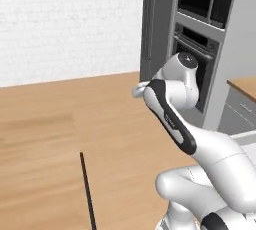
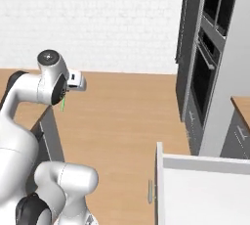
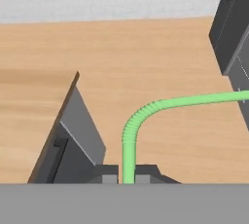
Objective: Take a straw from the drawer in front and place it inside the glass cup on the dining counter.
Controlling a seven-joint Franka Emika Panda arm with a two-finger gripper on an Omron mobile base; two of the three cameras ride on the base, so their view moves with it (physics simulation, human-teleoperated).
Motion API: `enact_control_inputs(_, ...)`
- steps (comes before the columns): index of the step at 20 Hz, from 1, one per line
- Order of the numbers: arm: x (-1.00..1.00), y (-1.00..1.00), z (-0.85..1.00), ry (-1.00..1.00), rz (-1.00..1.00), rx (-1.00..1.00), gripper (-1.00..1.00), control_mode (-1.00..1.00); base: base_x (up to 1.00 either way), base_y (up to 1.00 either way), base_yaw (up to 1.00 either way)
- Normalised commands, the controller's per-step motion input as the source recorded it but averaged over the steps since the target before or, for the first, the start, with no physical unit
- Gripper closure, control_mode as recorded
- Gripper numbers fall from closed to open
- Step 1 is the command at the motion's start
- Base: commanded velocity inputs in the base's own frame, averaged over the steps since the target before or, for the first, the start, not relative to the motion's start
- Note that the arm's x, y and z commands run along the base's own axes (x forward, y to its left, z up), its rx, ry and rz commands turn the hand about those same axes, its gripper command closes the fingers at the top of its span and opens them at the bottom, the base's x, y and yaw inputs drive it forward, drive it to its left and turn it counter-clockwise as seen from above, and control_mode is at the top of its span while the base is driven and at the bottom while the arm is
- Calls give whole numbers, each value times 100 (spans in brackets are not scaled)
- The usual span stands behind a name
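My gripper [image 3: 127, 177] is shut on the thin green straw [image 3: 146, 112]. The straw rises from between the fingertips, bends at its ribbed neck and runs off to the right. In the right base view a short length of the straw [image 2: 63, 103] hangs below the hand, high above the floor. The dining counter [image 3: 29, 121] lies below and to the left of the gripper, its light-brown top ending in a dark edge over a grey side panel [image 3: 82, 125]. The drawer [image 2: 205, 190] stands open at the lower right, showing its white interior and silver handle [image 2: 150, 190]. The glass cup is out of view.
A tall dark oven cabinet [image 2: 200, 72] stands to the right, against the white brick wall. A wall-side wooden countertop [image 1: 245, 86] is beside it. Wooden floor [image 2: 132, 121] stretches between the dining counter and the cabinets. My own arm [image 1: 175, 124] folds across the left base view.
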Motion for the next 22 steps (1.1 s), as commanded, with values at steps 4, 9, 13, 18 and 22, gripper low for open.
enact_control_inputs(4, 0, 0, 0, 0, 0, 0, 100, 100, 100, 2, 1)
enact_control_inputs(9, 0, 0, 0, 0, 0, 0, 100, 100, 100, 5, 13)
enact_control_inputs(13, 0, 0, 0, 0, 0, 0, 100, 100, 100, 7, 32)
enact_control_inputs(18, 0, 0, 0, 0, 0, 0, 100, 100, 100, 1, 52)
enact_control_inputs(22, 0, 0, 0, 0, 0, 0, 100, 100, 96, 0, 61)
